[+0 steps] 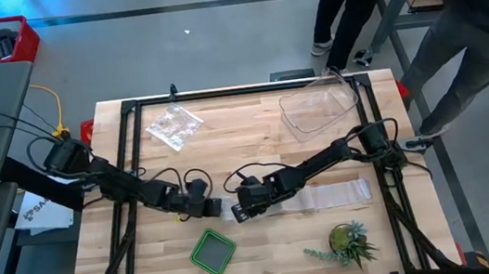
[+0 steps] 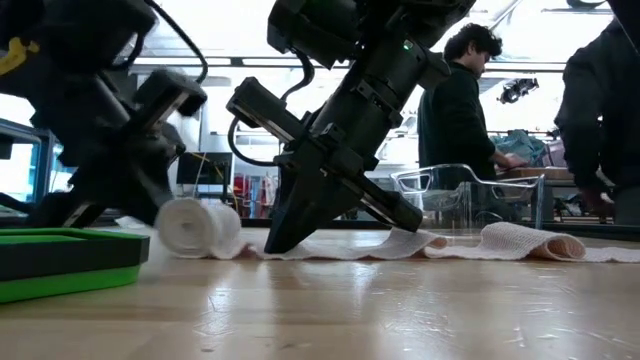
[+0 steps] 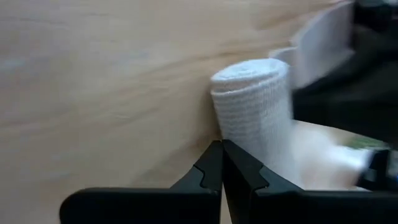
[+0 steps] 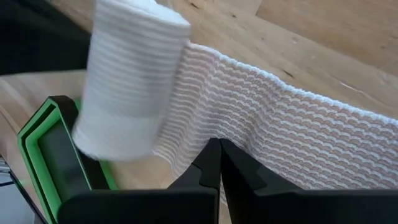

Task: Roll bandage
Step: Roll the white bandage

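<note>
Rolling mid-way: bandage [image 2: 200, 228] part-wound at table [image 1: 149, 270] centre, loose tail trailing toward right edge. Left gripper [image 3: 221, 163] closed, empty, nudging roll. Right gripper [image 4: 219, 163] closed, empty, pressing strip. Next, I judge: rolling along tail, keeping strip taut.

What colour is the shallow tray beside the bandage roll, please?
Bright green tray with a dark inside, clearest in the right wrist view.

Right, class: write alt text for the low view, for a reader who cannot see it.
A partly rolled white bandage lies on a wooden table, its loose strip trailing right, with the right gripper shut and pressing on the strip. The left gripper sits beside the roll, a green tray lies nearer, and people stand behind.
</note>
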Controlling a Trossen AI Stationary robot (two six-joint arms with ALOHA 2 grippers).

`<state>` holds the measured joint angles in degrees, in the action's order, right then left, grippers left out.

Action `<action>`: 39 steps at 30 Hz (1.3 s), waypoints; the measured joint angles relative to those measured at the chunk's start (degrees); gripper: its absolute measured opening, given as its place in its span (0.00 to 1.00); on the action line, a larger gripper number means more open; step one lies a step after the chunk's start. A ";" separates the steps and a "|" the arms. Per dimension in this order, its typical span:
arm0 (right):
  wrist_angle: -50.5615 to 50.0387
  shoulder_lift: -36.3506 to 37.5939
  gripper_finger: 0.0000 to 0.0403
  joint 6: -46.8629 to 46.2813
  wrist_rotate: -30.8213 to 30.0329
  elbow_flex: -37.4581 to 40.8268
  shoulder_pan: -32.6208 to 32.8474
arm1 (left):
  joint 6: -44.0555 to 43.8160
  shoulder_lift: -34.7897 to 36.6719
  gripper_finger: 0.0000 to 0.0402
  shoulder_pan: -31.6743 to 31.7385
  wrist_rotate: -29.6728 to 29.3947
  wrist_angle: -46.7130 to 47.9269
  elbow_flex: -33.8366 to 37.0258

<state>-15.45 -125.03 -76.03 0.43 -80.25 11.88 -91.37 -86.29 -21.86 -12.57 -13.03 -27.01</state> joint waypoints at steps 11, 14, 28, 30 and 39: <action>0.10 0.00 0.00 -0.03 -0.22 0.00 0.07 | 0.00 0.80 0.00 -0.29 -1.92 -5.25 -0.04; 0.37 -0.02 0.00 -0.04 -0.44 0.00 0.04 | 0.00 0.80 0.00 -0.27 -2.83 -4.95 -0.04; 1.01 -0.01 0.00 -0.04 -0.08 0.00 0.11 | 0.12 0.80 0.00 -0.28 -5.04 -5.82 -0.07; 1.04 0.00 0.00 -0.04 0.17 -0.02 0.11 | 0.60 0.80 0.00 -0.26 -5.08 -6.08 -0.10; 1.10 0.00 0.00 -0.21 0.72 -0.04 0.00 | 2.05 0.52 0.00 -0.18 -5.27 -6.20 -0.05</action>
<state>-14.35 -125.03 -76.24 1.15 -80.29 11.88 -89.33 -85.77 -22.04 -17.83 -19.22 -27.06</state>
